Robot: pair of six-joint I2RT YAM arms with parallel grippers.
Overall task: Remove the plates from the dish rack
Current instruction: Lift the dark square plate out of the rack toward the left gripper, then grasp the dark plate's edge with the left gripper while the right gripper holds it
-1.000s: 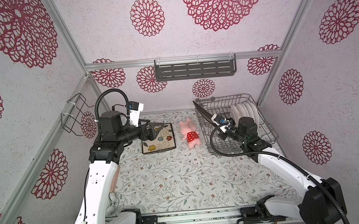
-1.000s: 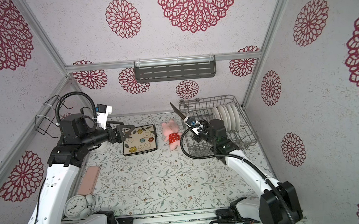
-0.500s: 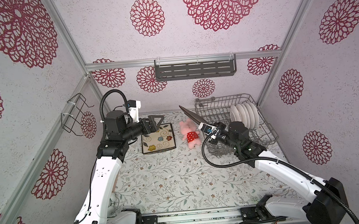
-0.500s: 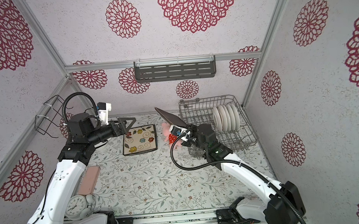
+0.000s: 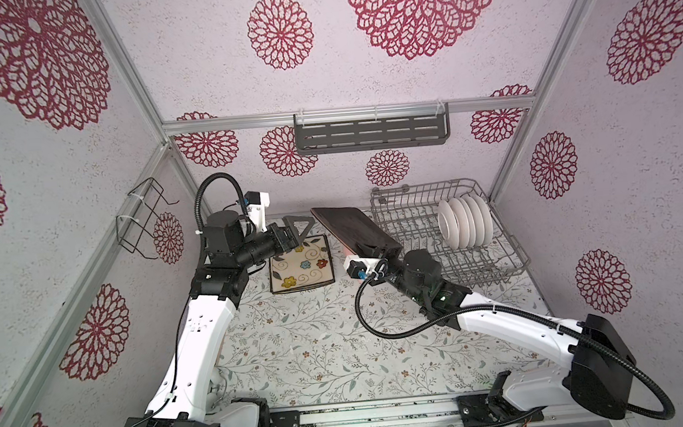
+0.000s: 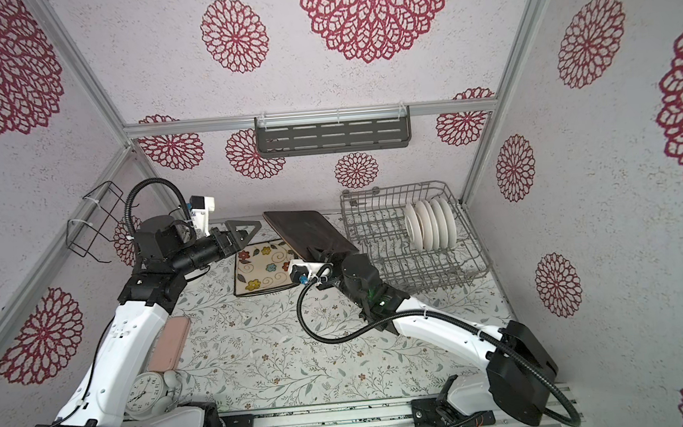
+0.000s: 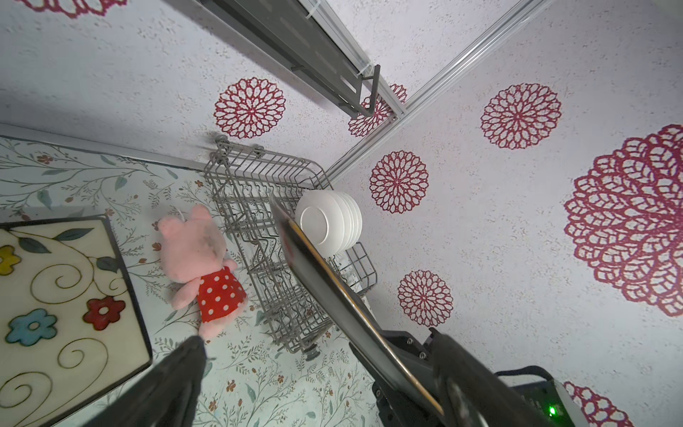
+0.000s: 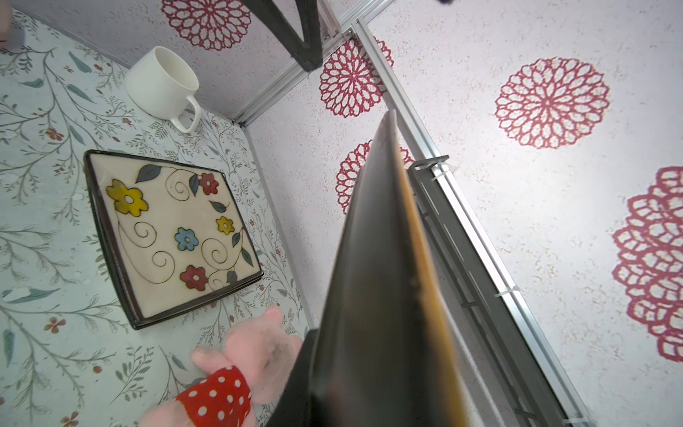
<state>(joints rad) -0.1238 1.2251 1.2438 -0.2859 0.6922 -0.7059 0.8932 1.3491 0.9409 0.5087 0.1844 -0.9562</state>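
The right end effector (image 5: 367,249) grips a tilted dark brown square plate (image 5: 351,227) beside the grey wire dish rack (image 5: 505,247); next, I reckon, level it onto the cream flowered plate (image 5: 300,265). The left end effector (image 5: 297,229) hovers wide open, empty; round white plates (image 5: 463,221) stand racked.

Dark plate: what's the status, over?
Right gripper shut on dark plate, held clear of dish rack. Left gripper open near flowered plate. White plates wait in rack. Pink plush toy lies below.
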